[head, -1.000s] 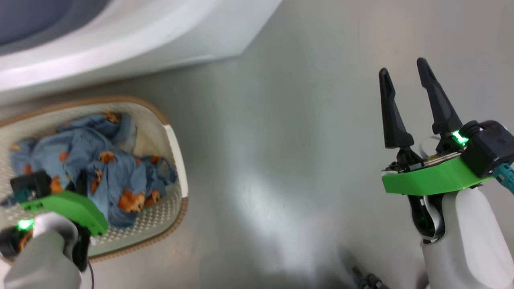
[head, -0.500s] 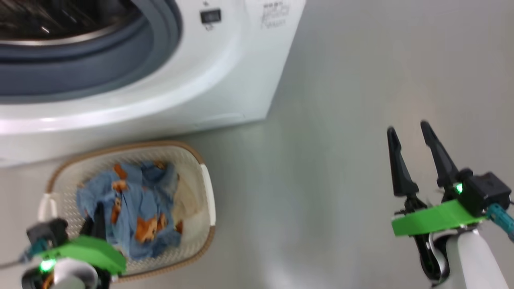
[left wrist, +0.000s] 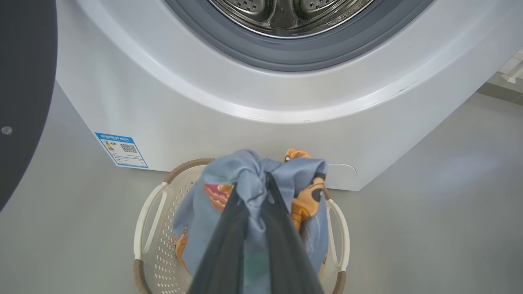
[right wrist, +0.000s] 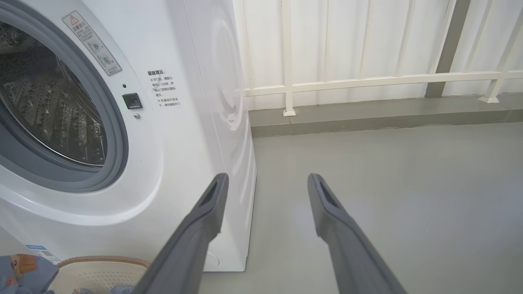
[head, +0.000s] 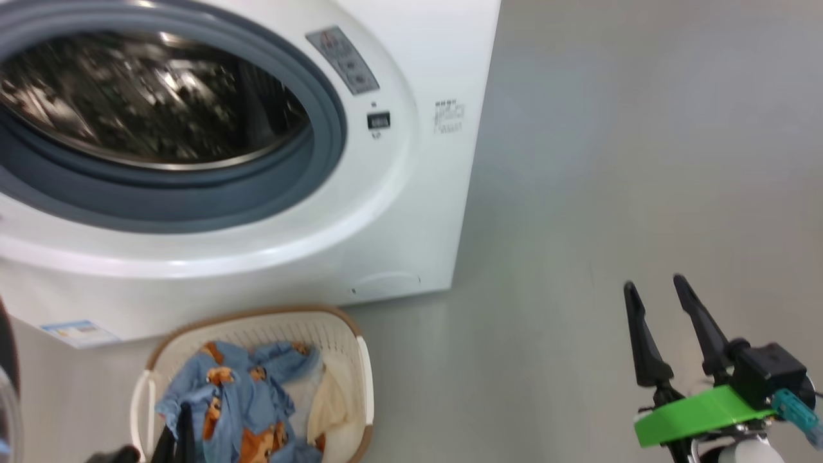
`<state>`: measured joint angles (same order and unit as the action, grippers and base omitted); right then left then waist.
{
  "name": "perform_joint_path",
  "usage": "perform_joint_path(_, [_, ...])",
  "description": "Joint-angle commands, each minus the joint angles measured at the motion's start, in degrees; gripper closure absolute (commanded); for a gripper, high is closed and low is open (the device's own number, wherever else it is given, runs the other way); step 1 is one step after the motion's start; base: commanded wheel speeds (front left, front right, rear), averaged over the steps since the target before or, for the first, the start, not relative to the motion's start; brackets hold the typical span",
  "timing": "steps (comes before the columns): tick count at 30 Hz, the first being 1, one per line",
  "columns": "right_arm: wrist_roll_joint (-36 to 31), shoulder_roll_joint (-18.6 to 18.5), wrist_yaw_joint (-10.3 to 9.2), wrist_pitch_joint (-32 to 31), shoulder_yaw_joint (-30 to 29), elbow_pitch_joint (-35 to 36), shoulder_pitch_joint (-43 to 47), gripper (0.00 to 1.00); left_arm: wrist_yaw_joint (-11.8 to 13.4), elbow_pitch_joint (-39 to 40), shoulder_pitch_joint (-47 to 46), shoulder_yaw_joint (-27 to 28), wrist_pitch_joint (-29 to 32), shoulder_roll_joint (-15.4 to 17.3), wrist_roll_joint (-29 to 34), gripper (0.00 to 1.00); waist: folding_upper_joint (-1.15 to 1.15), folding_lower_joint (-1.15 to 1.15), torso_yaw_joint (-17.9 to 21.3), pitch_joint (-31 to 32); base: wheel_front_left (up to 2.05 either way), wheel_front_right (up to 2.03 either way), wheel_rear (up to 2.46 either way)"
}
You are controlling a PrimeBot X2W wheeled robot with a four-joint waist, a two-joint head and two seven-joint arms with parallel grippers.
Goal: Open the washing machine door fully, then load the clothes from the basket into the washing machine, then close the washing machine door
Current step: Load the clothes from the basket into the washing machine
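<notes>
My left fingers (left wrist: 271,192) are pressed narrow on a bunch of the clothes (left wrist: 245,167), light blue fabric with orange-brown bears, which drapes down over the basket (left wrist: 149,216). The basket sits on the grey floor (head: 611,161), just in front of the washing machine (head: 411,212) and below its opening. More blue fabric lies inside it, with a cream-white piece (head: 328,405) against its right wall. The washing machine door (left wrist: 24,81) stands swung open at the machine's left, leaving the grey seal (head: 321,154) and steel drum (head: 148,103) uncovered. A blue label (left wrist: 121,150) sits at the lower left corner of the machine's front. My right fingers (head: 643,347) are spread wide and hold nothing, hovering over bare floor to the right of the machine.
</notes>
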<state>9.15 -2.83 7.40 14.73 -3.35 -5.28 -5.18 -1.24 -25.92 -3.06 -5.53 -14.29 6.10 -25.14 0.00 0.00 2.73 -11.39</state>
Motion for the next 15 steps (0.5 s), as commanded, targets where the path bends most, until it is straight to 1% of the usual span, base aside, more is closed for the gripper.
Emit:
perform_joint_path(1, [-1.0, 0.0, 0.09, 0.3, 0.7, 1.2, 1.1, 0.00, 0.4, 3.0, 1.4, 2.6, -0.7, 0.2, 1.4, 1.00, 0.00, 0.00, -1.2, 5.7, 0.00, 0.00, 0.00])
perform_joint_path(10, [-2.3, 0.0, 0.09, 0.3, -0.6, 0.2, 4.8, 0.00, -0.1, 10.4, 6.1, 4.7, -0.7, -1.7, 5.3, 1.00, 0.00, 0.00, -2.9, 10.6, 0.00, 0.00, 0.00])
perform_joint_path(15, [-2.3, 0.0, 0.09, 0.3, -1.6, -0.5, 6.5, 0.00, 0.2, 13.7, 8.6, 5.4, -0.7, -2.3, 6.8, 1.00, 0.00, 0.00, -3.7, 13.2, 0.00, 0.00, 0.00])
